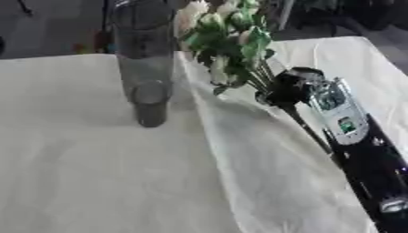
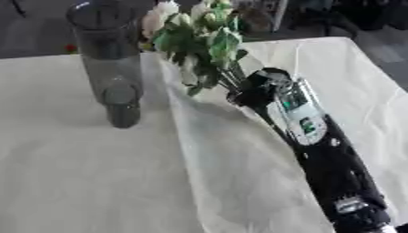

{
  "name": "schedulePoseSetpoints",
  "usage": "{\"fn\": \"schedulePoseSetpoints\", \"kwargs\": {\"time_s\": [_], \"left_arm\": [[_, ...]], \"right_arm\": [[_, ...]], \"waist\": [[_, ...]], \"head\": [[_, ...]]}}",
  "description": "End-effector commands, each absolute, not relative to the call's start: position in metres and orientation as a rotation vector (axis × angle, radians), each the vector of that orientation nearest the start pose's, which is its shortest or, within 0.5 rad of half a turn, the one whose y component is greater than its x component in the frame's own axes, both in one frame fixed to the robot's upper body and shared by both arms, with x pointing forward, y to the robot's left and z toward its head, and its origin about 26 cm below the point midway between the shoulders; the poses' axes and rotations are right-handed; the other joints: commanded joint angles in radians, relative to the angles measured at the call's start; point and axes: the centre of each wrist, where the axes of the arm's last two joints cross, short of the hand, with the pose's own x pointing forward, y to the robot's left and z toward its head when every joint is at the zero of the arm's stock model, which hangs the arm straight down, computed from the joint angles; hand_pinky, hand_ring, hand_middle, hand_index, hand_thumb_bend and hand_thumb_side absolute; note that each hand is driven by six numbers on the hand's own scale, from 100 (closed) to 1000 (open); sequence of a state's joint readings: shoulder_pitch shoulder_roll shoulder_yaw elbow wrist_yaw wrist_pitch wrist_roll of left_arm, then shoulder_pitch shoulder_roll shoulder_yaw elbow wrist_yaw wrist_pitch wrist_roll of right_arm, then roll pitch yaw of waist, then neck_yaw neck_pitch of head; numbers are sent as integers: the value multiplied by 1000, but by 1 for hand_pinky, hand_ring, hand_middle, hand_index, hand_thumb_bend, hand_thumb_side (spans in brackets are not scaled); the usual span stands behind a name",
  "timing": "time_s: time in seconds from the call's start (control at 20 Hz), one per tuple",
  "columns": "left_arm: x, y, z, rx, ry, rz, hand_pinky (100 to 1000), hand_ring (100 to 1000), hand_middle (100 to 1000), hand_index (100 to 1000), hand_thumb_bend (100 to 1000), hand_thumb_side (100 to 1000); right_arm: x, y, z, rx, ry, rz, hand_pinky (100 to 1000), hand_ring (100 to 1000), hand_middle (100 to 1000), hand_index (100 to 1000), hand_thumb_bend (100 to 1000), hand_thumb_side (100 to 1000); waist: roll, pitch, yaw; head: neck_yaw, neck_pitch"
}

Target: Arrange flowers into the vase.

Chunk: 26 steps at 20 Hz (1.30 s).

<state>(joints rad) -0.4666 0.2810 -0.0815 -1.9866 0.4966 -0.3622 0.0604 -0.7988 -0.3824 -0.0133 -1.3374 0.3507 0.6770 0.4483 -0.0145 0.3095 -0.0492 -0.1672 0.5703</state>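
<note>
we see our right hand (image 2: 257,93) clutching the flowers (image 2: 195,38) beside the vase (image 2: 111,68), near the far edge of the cream-clothed table (image 1: 95,173).

Both views are soft and slightly smeared, with no crisp edge anywhere. Light is even and diffuse, fairly bright on the pale cloth (image 1: 95,173) and dim in the dark background beyond the table's far edge. The vase (image 1: 145,59), to the left of the right hand (image 2: 259,91), casts a faint grey shadow around its base on the cloth. A fold running from the flowers (image 1: 227,32) toward the near edge is shaded on one side. The cloth to the right of the hand looks nearly washed out. Silver plates on the arm (image 2: 307,120) behind the hand catch pale glare. The blooms above the hand blur into pale blobs.
</note>
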Motion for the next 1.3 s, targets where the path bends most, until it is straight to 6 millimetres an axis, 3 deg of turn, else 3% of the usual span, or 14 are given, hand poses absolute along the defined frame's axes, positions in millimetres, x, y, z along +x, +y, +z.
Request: {"fn": "schedulePoseSetpoints", "kwargs": {"time_s": [0.05, 0.9, 1.3], "left_arm": [[309, 215, 242, 818, 3442, 73, 862, 806, 859, 917, 100, 830], [309, 215, 241, 833, 3441, 69, 862, 806, 858, 918, 100, 830], [309, 214, 240, 847, 3442, 71, 862, 806, 859, 918, 100, 831]], "right_arm": [[424, -275, 263, -329, -1396, 562, 100, 281, 184, 167, 100, 100], [392, -272, 341, -204, -1813, 504, 100, 261, 154, 158, 100, 100], [381, -273, 376, -89, -1962, 417, 100, 264, 147, 158, 100, 100]], "waist": [[1, -19, 1], [0, -31, 33], [-3, -35, 59]], "head": [[2, -3], [12, 20], [9, 16]]}}
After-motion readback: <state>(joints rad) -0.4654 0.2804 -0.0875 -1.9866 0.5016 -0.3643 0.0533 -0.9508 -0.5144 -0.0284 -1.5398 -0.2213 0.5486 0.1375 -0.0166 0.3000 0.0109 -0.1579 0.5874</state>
